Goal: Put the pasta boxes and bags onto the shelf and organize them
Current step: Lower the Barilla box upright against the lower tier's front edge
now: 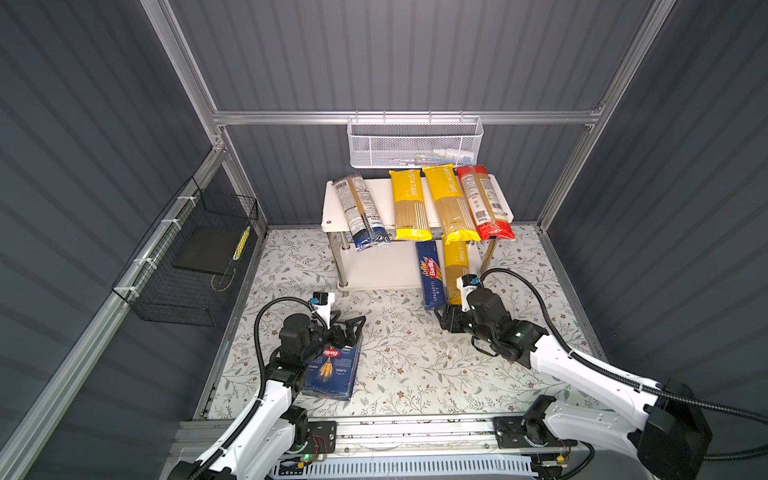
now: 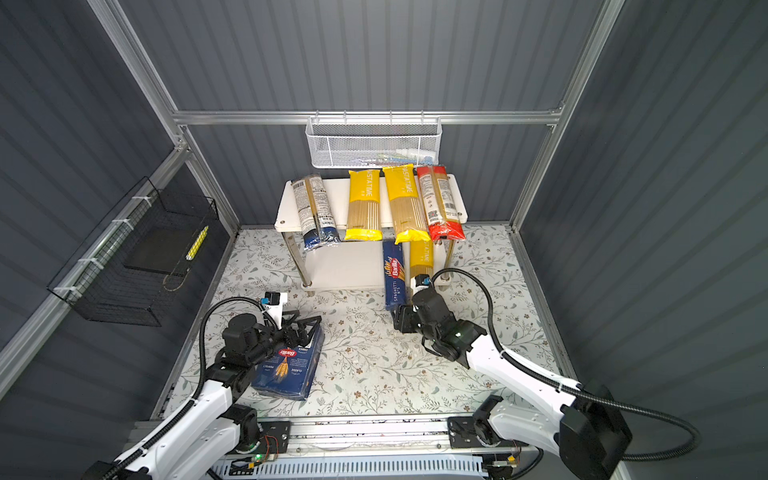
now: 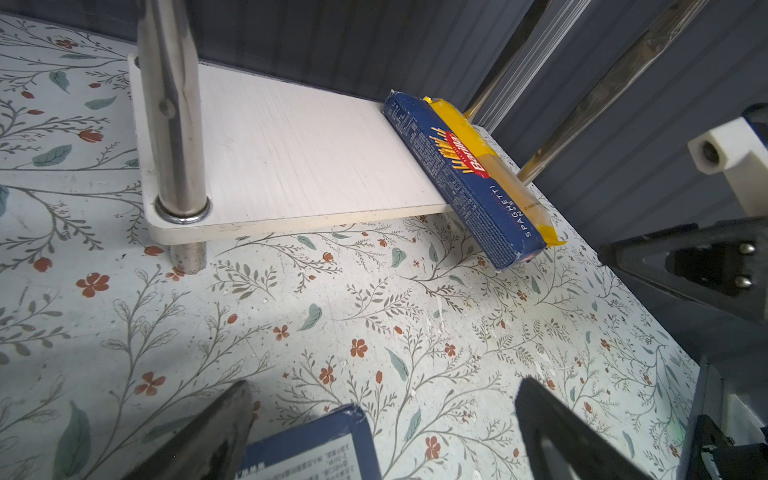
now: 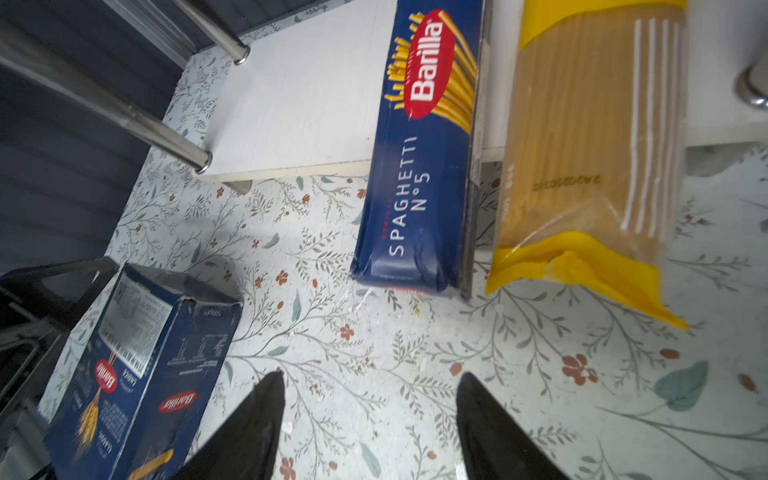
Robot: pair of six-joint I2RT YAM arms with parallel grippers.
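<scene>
In both top views the shelf (image 1: 380, 195) (image 2: 338, 195) stands at the back. Its upper board carries a navy-ended bag (image 1: 359, 212), two yellow bags (image 1: 409, 205) (image 1: 451, 203) and a red-ended bag (image 1: 484, 203). On the lower board (image 4: 299, 104) lie the narrow spaghetti box (image 1: 432, 274) (image 4: 419, 166) and a third yellow bag (image 1: 456, 266) (image 4: 582, 145); both stick out over the front edge. My right gripper (image 1: 442, 318) (image 4: 370, 376) is open just short of their near ends. The wide box (image 1: 332, 372) (image 3: 316, 453) lies on the table. My left gripper (image 1: 353, 326) (image 3: 384, 386) is open over its far end.
A white mesh basket (image 1: 415, 143) hangs on the back rail above the shelf. A black wire basket (image 1: 187, 266) is fixed to the left wall. Chrome posts (image 3: 174, 124) stand at the shelf corners. The floral table mat (image 1: 415, 361) lies between the arms.
</scene>
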